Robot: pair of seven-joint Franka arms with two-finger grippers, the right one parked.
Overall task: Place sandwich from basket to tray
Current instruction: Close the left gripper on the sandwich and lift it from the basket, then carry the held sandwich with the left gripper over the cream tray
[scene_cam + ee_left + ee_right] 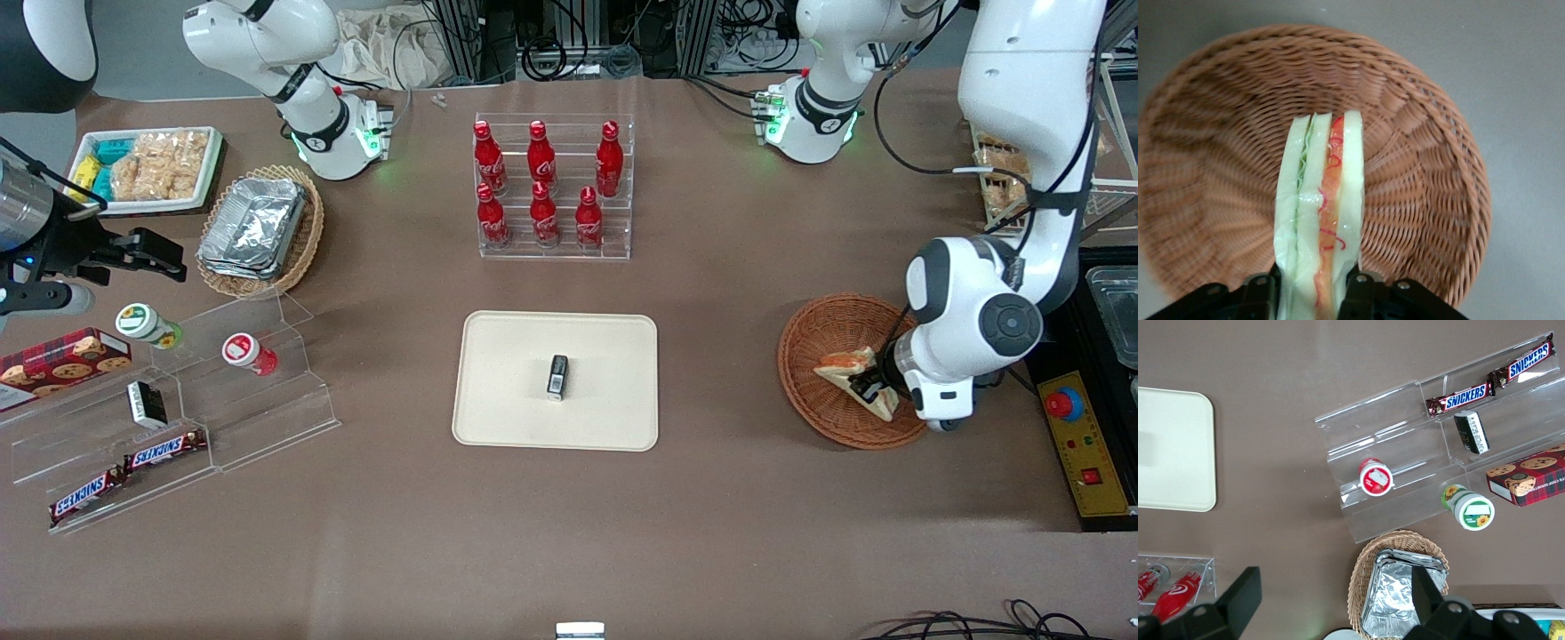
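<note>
While the cream tray [498,418] waits with a small black box [557,376] on it, your sandwich [1319,220] is in the reddish wicker basket [1418,133]. Your gripper [1313,293] pinches its bread sides. It looks soft and light, so squeeze gently.

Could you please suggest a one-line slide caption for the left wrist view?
The gripper, shut on the sandwich, holds it above the reddish-brown basket.

Reddish-brown woven basket [1418,153], cream tray [507,373]
</note>
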